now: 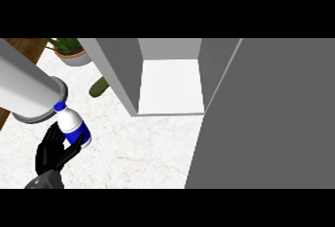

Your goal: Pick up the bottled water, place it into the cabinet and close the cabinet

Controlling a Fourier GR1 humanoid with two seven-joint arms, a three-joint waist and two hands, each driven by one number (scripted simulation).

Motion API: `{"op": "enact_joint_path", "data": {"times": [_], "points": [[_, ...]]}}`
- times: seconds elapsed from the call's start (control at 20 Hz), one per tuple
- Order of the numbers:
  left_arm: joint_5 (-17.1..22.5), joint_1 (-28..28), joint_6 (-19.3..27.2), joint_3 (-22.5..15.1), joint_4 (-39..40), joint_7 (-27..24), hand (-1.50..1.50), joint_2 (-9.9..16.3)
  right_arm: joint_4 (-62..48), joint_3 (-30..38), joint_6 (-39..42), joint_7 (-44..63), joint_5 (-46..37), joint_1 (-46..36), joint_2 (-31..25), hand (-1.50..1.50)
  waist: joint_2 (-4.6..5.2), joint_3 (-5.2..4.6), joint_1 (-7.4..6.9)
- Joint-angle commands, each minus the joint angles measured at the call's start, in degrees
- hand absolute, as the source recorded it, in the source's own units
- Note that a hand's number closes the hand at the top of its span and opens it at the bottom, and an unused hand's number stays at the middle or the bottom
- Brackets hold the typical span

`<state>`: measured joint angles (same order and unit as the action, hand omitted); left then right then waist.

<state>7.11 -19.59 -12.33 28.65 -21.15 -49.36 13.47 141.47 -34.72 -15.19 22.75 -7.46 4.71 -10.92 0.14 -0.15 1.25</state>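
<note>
Water bottle (72, 125): near worktop (144, 146) left edge, left of open cabinet (170, 86), left hand (56, 150) curled round it. Right hand unseen. Risk: bottle striking cabinet wall or open door (268, 119) on entry.

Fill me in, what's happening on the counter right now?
The left hand has its fingers curled round the bottled water, a white bottle with a blue cap and label, over the marble counter. The cabinet stands open just to the right, its white shelf bare, with the grey door swung toward the camera. The bottle is not in yet. The right hand is out of view.
</note>
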Motion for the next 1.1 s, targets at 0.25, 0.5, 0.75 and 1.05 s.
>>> {"op": "enact_joint_path", "data": {"times": [0.25,0.5,0.75,1.05], "points": [[-7.2,-3.4,6.7,-6.3,0.7,-7.9,1.5,-0.3,3.8,-1.3,-1.0,-0.6,-3.9,2.1,-1.1,-1.5,-0.13,0.05,0.62],[-8.0,-5.1,11.1,-7.5,-2.9,-6.7,1.5,0.0,4.6,2.2,-1.2,4.3,-3.1,-2.8,-0.6,-1.5,-0.28,0.12,-0.88],[-13.8,-8.9,11.7,-14.5,-3.0,-9.3,1.5,-8.1,2.9,1.4,-0.6,2.5,-1.4,-1.9,-2.3,-1.5,-0.15,0.11,0.0],[-11.1,-7.8,3.9,-17.1,-11.3,-2.4,1.5,-10.5,7.2,1.7,-1.2,0.0,-0.6,3.8,-4.5,-1.5,-0.66,0.25,-1.18]]}}
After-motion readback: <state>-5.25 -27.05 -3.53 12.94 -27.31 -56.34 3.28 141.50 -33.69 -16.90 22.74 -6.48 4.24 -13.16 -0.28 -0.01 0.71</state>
